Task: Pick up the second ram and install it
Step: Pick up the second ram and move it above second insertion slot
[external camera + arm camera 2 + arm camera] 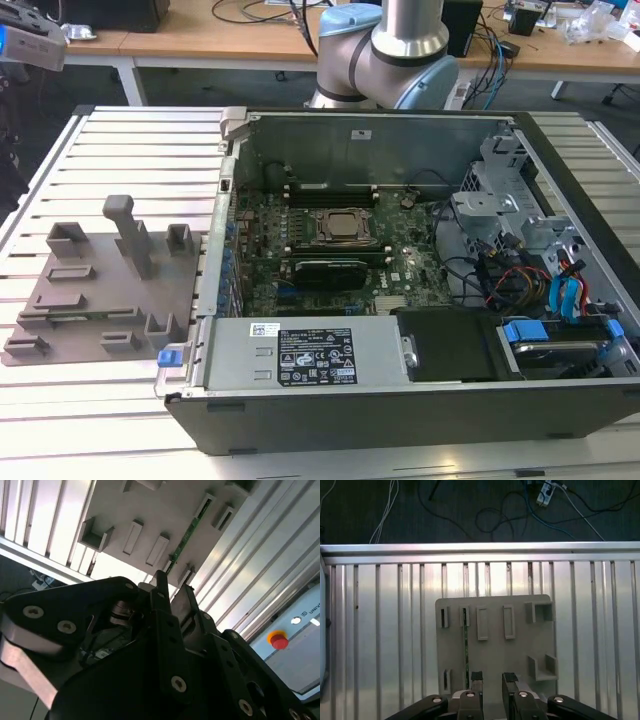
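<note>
The second ram is a thin green stick lying on edge in the grey fixture plate, held between small slotted blocks. The second wrist view has the same green stick running across the plate. My gripper hangs high above the plate, open, with nothing between its dark fingers. The stick lies just to one side of the gap between them. In the second wrist view the gripper is well clear of the ram.
The fixture plate with its blocks and a tall post sits on the slatted aluminium table at the exterior view's left. The open computer case is to its right, with motherboard, CPU socket, drive cage and cables. A red button shows.
</note>
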### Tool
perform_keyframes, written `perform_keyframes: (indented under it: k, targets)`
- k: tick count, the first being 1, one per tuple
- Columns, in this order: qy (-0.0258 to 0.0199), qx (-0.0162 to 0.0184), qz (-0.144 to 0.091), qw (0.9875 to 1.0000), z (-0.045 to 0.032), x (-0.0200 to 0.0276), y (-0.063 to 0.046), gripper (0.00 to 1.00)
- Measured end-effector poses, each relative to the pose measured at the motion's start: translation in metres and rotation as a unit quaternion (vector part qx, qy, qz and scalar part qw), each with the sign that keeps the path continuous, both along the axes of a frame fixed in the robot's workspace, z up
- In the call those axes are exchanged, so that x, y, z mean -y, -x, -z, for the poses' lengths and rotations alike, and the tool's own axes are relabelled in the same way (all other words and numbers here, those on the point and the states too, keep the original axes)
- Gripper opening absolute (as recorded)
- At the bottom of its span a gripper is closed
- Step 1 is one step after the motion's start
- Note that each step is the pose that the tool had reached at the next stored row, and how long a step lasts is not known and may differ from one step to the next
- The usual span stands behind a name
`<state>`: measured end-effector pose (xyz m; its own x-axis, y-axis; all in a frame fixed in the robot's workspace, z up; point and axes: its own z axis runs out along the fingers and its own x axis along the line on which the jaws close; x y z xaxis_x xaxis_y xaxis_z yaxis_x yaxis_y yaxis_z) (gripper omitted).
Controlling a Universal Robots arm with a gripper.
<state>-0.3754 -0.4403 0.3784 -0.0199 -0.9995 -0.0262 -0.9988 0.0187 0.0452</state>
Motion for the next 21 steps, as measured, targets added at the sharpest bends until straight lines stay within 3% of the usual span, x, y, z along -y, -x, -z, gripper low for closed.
perform_keyframes:
  k: [4,14,21]
  targets:
    - [0.0000,-0.0012,0.000,1.0000,0.0015,0.0019,-0.010,0.30]
    - [0.0000,-0.0013,-0.006,1.0000,0.0291,0.0025,-0.010,0.30]
    - [0.0000,-0.0013,-0.007,1.0000,0.0403,0.0037,-0.010,0.30]
